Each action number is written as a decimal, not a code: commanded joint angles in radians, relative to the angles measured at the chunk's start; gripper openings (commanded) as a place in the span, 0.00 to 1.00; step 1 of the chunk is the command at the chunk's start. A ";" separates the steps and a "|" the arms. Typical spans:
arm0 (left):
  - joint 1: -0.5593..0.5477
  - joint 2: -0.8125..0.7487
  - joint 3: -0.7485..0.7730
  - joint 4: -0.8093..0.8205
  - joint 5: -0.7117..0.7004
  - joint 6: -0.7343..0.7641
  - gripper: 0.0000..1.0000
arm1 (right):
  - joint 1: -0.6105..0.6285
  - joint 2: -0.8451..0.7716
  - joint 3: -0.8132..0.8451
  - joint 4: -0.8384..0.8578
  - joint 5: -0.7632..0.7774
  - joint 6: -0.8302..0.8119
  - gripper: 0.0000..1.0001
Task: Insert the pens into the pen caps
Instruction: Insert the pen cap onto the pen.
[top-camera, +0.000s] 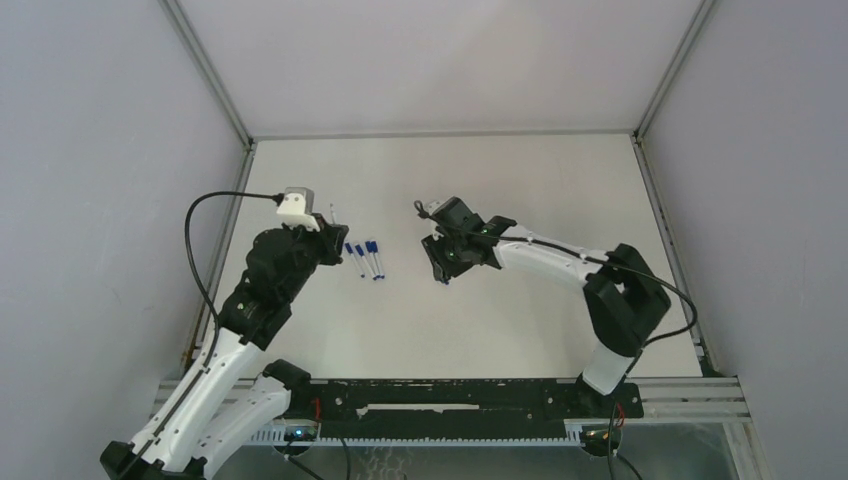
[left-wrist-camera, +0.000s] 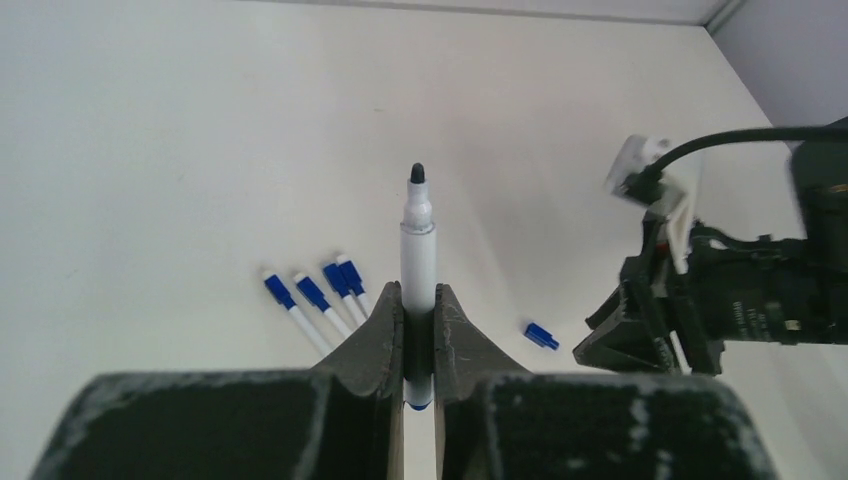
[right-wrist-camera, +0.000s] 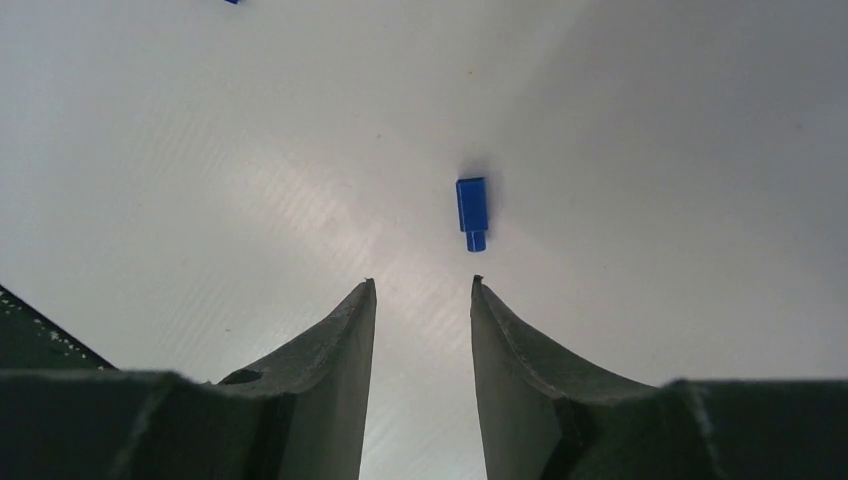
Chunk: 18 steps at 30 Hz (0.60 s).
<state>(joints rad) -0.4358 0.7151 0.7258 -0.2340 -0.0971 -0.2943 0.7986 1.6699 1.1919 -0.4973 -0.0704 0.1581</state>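
Observation:
My left gripper (left-wrist-camera: 418, 290) is shut on a white pen (left-wrist-camera: 418, 245) that stands up between the jaws, its dark bare tip (left-wrist-camera: 417, 173) pointing away. In the top view this gripper (top-camera: 330, 238) hovers left of several capped pens (top-camera: 365, 258) lying side by side on the table. A loose blue pen cap (right-wrist-camera: 471, 205) lies flat on the table, just beyond the fingertips of my right gripper (right-wrist-camera: 421, 285), which is open with nothing between them. The same cap (left-wrist-camera: 540, 336) shows in the left wrist view beside the right gripper (left-wrist-camera: 645, 335).
The capped pens (left-wrist-camera: 315, 295) lie in a row right of my left fingers. White walls and metal frame posts (top-camera: 210, 75) enclose the white table (top-camera: 520, 190). A black cable (top-camera: 195, 250) loops off the left arm.

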 joint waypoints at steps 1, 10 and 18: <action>0.006 -0.027 0.019 0.004 -0.091 0.040 0.00 | -0.003 0.094 0.114 -0.035 -0.019 -0.044 0.48; 0.006 -0.038 0.018 -0.005 -0.094 0.044 0.00 | -0.011 0.249 0.223 -0.087 -0.008 -0.094 0.49; 0.006 -0.031 0.021 -0.005 -0.090 0.044 0.00 | -0.012 0.315 0.278 -0.129 0.027 -0.132 0.50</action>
<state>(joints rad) -0.4358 0.6926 0.7258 -0.2569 -0.1783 -0.2691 0.7914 1.9671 1.4185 -0.6060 -0.0681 0.0639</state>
